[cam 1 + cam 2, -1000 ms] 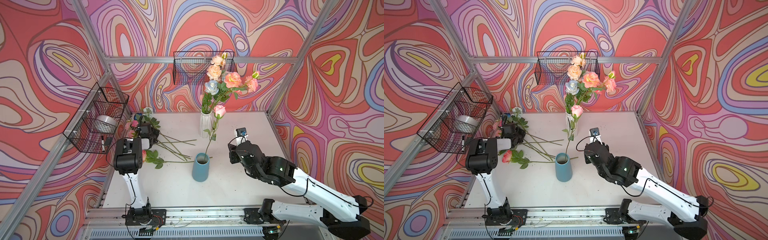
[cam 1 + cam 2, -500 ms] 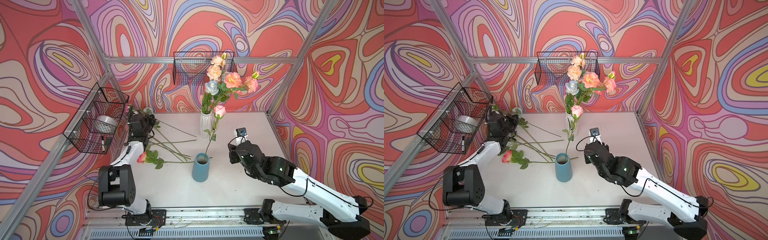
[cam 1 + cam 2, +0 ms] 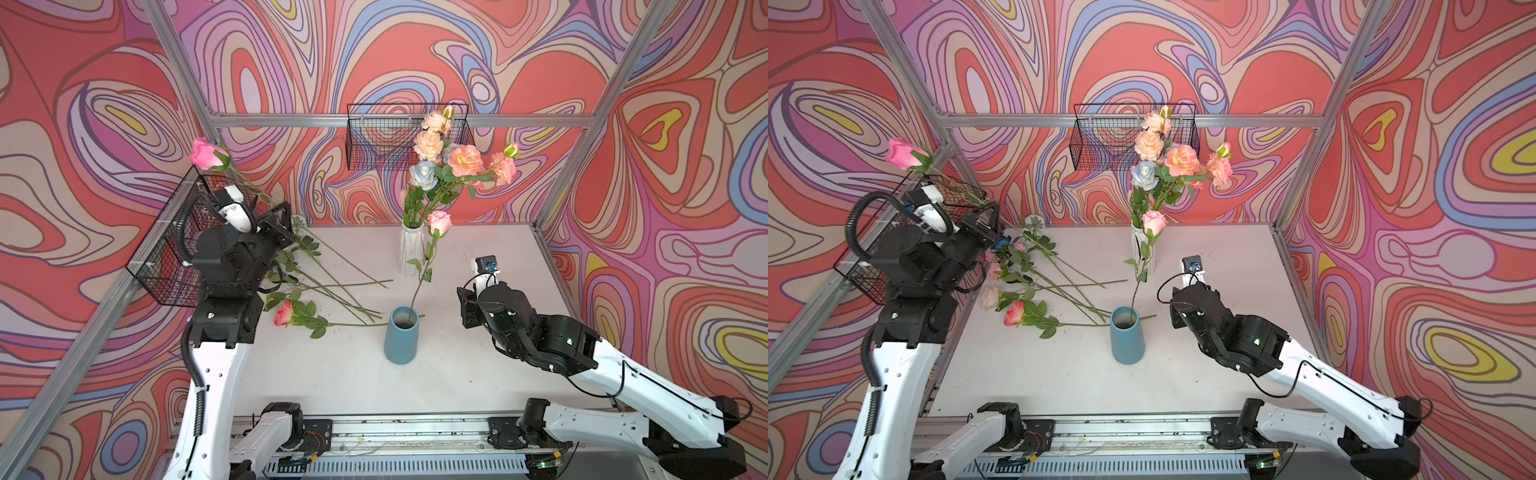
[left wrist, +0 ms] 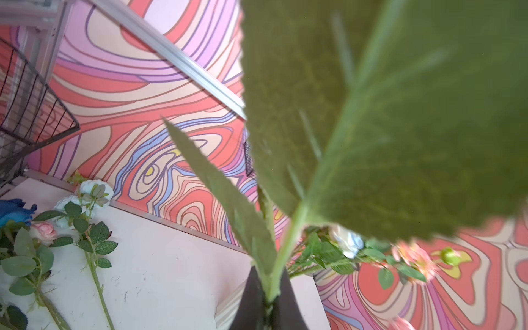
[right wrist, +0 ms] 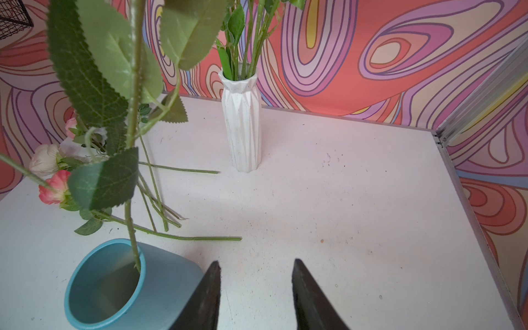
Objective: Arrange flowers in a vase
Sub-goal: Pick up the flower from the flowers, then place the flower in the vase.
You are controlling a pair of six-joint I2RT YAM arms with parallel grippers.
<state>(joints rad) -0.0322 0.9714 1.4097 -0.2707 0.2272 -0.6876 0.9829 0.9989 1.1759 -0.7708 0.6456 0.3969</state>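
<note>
Left claw: clamped shut on the green stem of a pink rose, high above the table's left rear corner. Shown close up in the left wrist view, with dark fingers pressed together round the stem and a large blurred leaf filling most of the picture.

Held with the bloom up and out over the table's left edge, and the stem slanting down through the claw toward the table's middle. Lower end hard to separate from the loose roses lying along the left edge.

Right claw: jaws apart, nothing between them, well above the table just to the right of the blue vase.

Blue vase near the table's centre, a little toward the front edge, mouth open upward, with one pale pink rose already standing in it. White vase at the middle of the rear edge, filled with a bunch of peach, pink and pale blue roses.

Judged to matter most for the coming move: blue vase forward and to the right of the left claw, well apart from it. Stem slanted rather than upright, so probably in need of tipping bloom-up, cut end down, before lowering in. Right claw much nearer that vase, yet empty.

No brand, label or readable writing anywhere.
</note>
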